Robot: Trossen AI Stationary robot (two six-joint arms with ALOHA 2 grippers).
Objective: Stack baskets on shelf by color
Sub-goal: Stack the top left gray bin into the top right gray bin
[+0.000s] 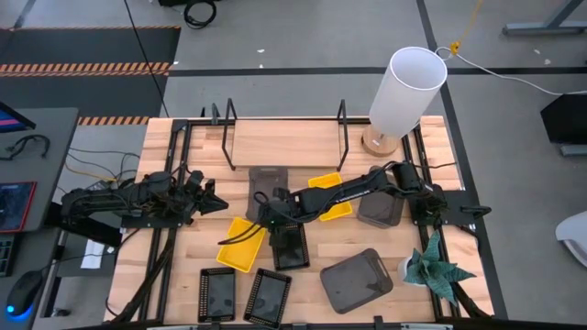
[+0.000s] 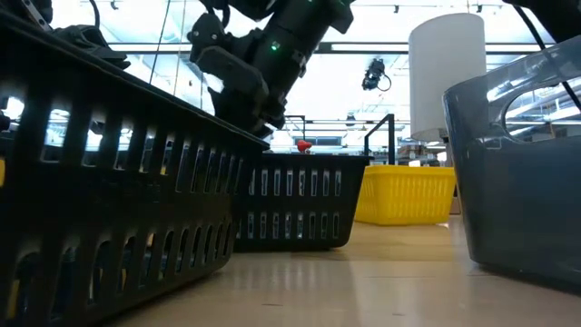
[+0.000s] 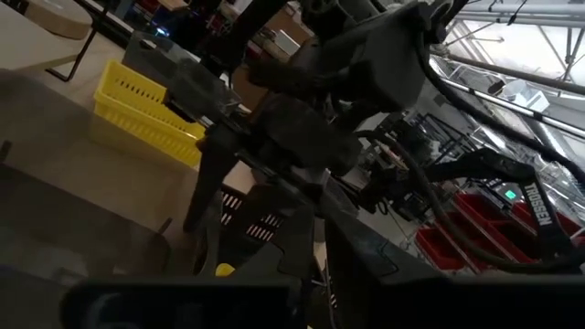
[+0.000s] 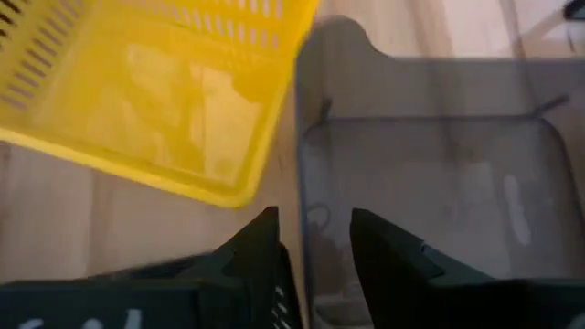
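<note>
My right gripper (image 1: 260, 213) (image 4: 315, 238) is open and points down over a dark grey basket (image 1: 268, 181) (image 4: 439, 183) in front of the shelf (image 1: 284, 137). One finger stands inside its side wall (image 4: 302, 183) and one outside. A yellow basket (image 1: 241, 244) (image 4: 155, 100) lies beside it, and a second yellow one (image 1: 332, 194) lies under the right arm. A black basket (image 1: 290, 246) is next to the gripper, and two more (image 1: 216, 293) (image 1: 268, 296) stand near the front edge. Two grey baskets (image 1: 381, 209) (image 1: 358, 280) are on the right. My left gripper (image 1: 216, 203) waits at the left. My right gripper's fingers (image 4: 265, 242) come from above and straddle the grey basket's side wall near a corner, one inside and one outside. There is a gap between them. I cannot tell whether either finger touches the wall. The basket rests on the table.
A tall white cylinder (image 1: 404, 87) stands at the shelf's right end. A green plant (image 1: 436, 270) is at the front right. The shelf board holds no baskets. Bare wood shows at the front left (image 1: 156, 266).
</note>
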